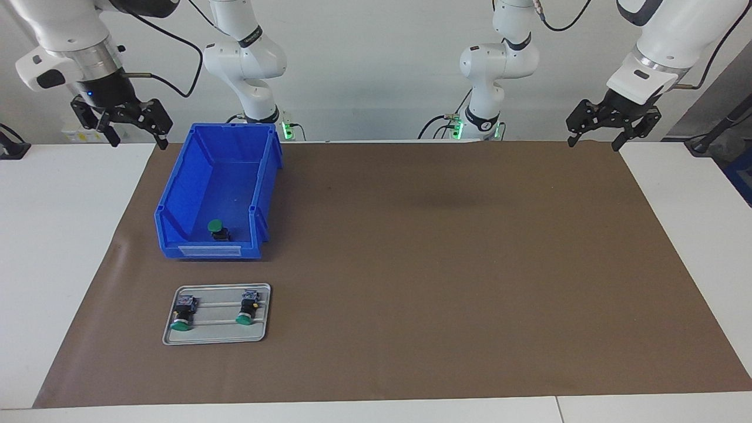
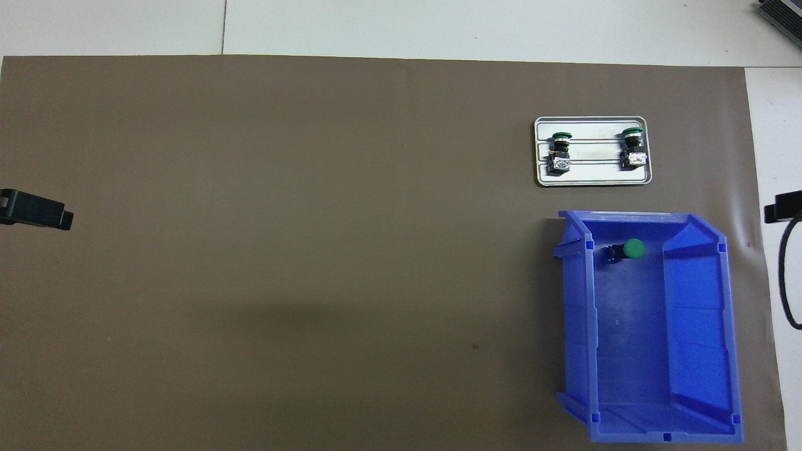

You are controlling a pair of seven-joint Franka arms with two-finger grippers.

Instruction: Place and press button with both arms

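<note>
One green-capped button (image 1: 217, 229) lies in the blue bin (image 1: 176, 202), near the wall farthest from the robots; it also shows in the overhead view (image 2: 627, 250). Two more buttons (image 1: 184, 314) (image 1: 248, 308) lie on their sides on a grey tray (image 1: 216, 336), which is farther from the robots than the bin. My right gripper (image 1: 138, 141) is open and empty, raised over the table near the bin's end by the tray. My left gripper (image 1: 594, 144) is open and empty, raised over the mat's side at the left arm's end.
The bin (image 2: 698, 313) and tray (image 2: 593, 180) stand on a brown mat (image 1: 440, 264) toward the right arm's end of the table. White tabletop borders the mat. Only the grippers' tips show in the overhead view, at its side edges.
</note>
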